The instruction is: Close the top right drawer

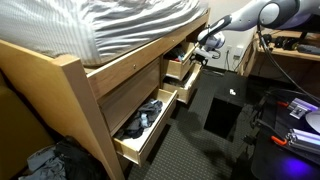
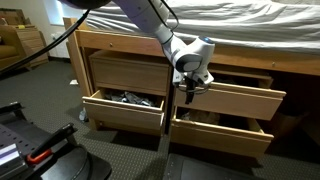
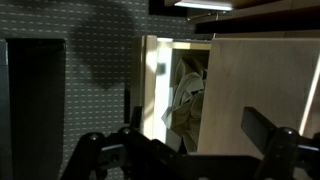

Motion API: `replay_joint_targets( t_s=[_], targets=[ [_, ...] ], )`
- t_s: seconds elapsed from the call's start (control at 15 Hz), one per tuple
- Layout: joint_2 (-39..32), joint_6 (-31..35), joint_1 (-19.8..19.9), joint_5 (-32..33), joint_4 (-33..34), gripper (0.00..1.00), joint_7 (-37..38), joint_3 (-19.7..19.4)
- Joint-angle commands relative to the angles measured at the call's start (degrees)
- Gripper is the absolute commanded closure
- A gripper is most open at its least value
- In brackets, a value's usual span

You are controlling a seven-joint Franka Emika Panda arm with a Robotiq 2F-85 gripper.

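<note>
The top right drawer (image 2: 240,98) is a short pale-wood drawer with a plain flat front, pulled partly out of the bed frame. It is the far upper drawer in an exterior view (image 1: 181,68), with dark items inside. My gripper (image 2: 188,93) is at the left end of its front, also seen in an exterior view (image 1: 202,50). In the wrist view the gripper (image 3: 200,150) is open, its fingers spread wide in front of the drawer front (image 3: 255,90). Crumpled cloth (image 3: 186,100) shows in the gap beside the front.
The drawer below (image 2: 222,128) and the lower left drawer (image 2: 125,102) stand open. The long near drawer (image 1: 140,125) holds black and blue clothes. A black box (image 1: 222,110) lies on the dark floor. Equipment and cables (image 1: 290,115) stand beside it.
</note>
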State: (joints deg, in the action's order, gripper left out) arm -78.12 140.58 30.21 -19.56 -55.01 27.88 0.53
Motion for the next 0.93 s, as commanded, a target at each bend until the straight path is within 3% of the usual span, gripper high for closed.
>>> replay_joint_targets(
  t_s=[0.0, 0.13, 0.4, 0.47, 0.87],
  targets=[
    [-4.34, 7.95, -4.53, -0.05, 4.47, 0.00, -3.54, 4.38],
    [-4.61, 13.05, -7.56, 0.85, 2.87, 0.00, -4.99, 5.32],
    [-9.49, 22.13, -13.18, 0.36, 8.35, 0.00, -9.38, 6.49],
    [-5.82, 22.23, -14.03, 0.14, 3.07, 0.00, -8.60, 5.34],
    [-6.32, 21.53, -14.68, -0.38, 3.98, 0.00, -7.41, 4.68]
  ],
)
